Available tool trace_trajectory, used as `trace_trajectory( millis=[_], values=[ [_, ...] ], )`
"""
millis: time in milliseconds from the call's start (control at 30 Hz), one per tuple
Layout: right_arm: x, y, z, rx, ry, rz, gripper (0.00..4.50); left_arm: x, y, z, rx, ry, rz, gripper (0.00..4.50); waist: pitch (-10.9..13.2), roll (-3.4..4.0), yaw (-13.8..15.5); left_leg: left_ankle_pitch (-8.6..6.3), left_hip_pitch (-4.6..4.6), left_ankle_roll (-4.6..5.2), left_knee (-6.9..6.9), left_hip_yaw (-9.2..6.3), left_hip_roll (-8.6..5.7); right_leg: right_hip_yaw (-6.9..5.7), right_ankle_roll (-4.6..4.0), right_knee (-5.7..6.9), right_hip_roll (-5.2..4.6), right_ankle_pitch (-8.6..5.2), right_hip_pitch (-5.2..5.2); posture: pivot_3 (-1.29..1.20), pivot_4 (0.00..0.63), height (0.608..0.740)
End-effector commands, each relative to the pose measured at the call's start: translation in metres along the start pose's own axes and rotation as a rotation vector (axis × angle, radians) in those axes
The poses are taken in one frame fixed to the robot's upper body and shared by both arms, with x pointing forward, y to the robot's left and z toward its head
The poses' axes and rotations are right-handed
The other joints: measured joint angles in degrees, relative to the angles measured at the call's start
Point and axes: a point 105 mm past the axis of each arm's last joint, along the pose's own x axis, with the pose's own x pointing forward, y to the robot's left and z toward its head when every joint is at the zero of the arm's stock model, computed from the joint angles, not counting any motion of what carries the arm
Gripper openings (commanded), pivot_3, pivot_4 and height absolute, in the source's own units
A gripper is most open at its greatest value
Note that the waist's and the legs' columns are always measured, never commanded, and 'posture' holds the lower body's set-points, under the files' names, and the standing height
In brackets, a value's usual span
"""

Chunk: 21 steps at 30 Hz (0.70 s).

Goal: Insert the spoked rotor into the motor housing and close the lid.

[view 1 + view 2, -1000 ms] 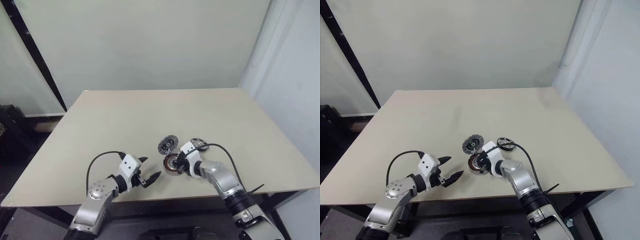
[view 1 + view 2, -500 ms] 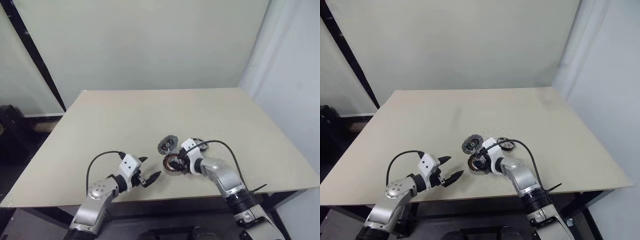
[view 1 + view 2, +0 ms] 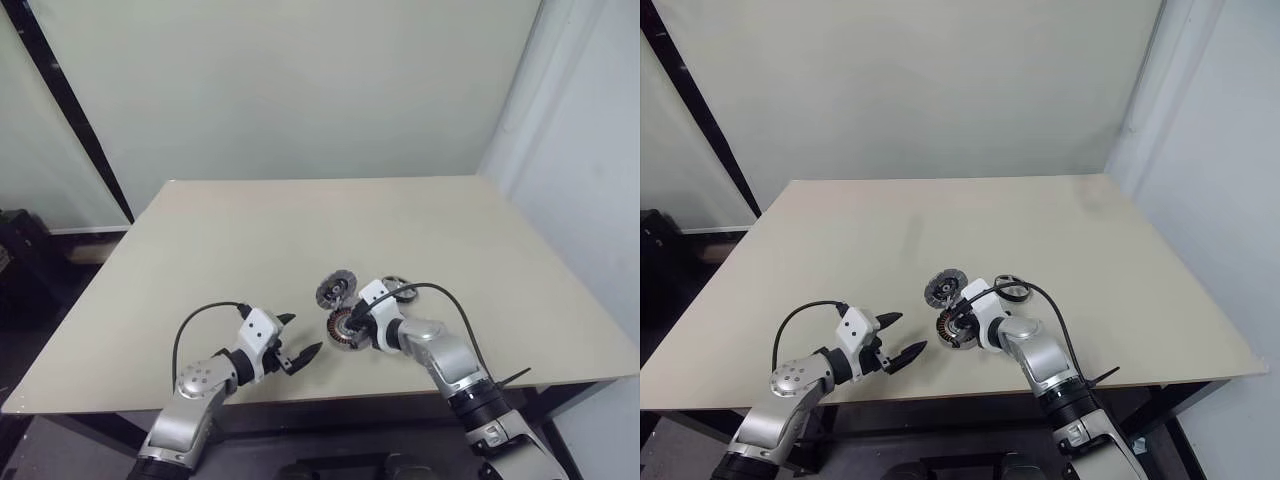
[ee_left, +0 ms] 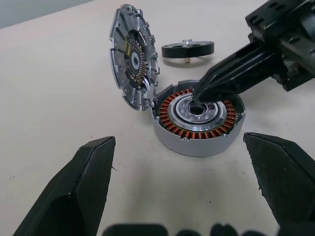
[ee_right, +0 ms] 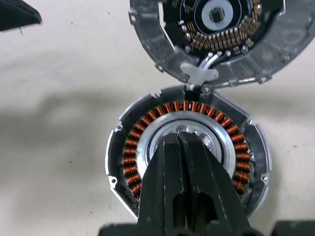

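Both fingers of the right gripper (image 5: 183, 140) are pressed together, tips in the motor housing (image 4: 197, 118) centre. Left wrist view adds the spoked rotor (image 4: 188, 49) beyond the housing, the lid (image 4: 133, 56) standing hinged beside it. Left gripper (image 3: 290, 335) spread wide, empty.

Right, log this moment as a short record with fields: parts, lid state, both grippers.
motor housing: on the table, copper windings exposed, no rotor inside
lid: open, standing tilted at the housing's rim
spoked rotor: lying flat on the table beyond the housing, apart from it
right gripper: shut, empty, tips at the housing's silvery centre
left gripper: open, empty, facing the housing from the near side
step status: rotor not yet inserted, lid not closed
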Motion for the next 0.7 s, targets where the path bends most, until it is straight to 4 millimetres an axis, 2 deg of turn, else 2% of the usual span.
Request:
trace_trajectory(
  millis=[33, 700],
  values=[
    [-0.0002, -0.0043, 0.0128, -0.052, -0.028, -0.026, 0.03, 0.0009, 0.0017, 0.0146, 0.039, -0.041, -0.003, 4.5, 0.0, 0.0, 0.0, 0.0, 0.0, 0.0, 0.0, 0.0, 0.0, 0.0, 0.0, 0.0, 0.0, 0.0, 0.0, 0.0, 0.0, 0.74],
    [0.0079, -0.0053, 0.013, -0.071, -0.013, -0.067, 0.03, 0.0002, -0.0003, 0.0154, 0.036, -0.048, -0.001, 4.5, 0.0, 0.0, 0.0, 0.0, 0.0, 0.0, 0.0, -0.01, 0.0, 0.0, 0.0, 0.0, 0.0, 0.0, 0.0, 0.0, 0.0, 0.74]
  ],
)
